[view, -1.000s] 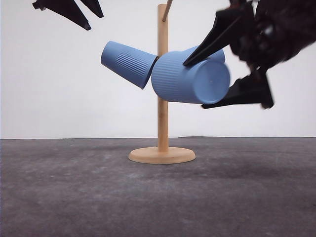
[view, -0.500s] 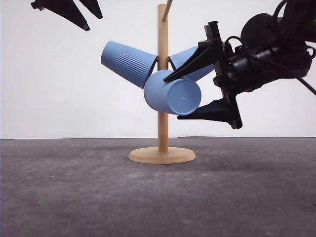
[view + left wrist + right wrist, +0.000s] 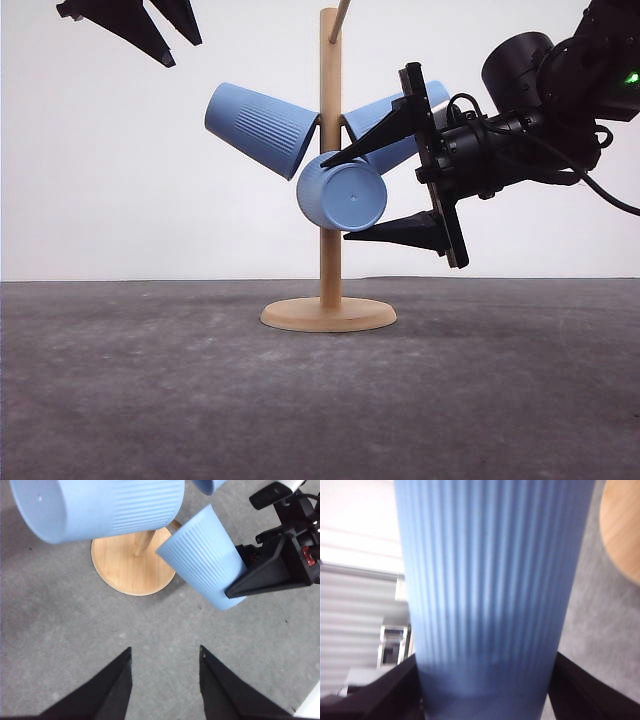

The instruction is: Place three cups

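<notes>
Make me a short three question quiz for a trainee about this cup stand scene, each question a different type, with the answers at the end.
1. True or false: the right pincer has its fingers around a blue cup.
2. Multiple choice: the left pincer is A) open and empty, B) shut on a cup, C) gripping the wooden stand.
3. Short answer: besides the front cup, how many other blue cups sit on the stand?

Key
1. True; its base faces the front camera between the fingers.
2. A; its fingers are spread above the table with nothing between them.
3. Two: the left cup and the right rear cup.
</notes>
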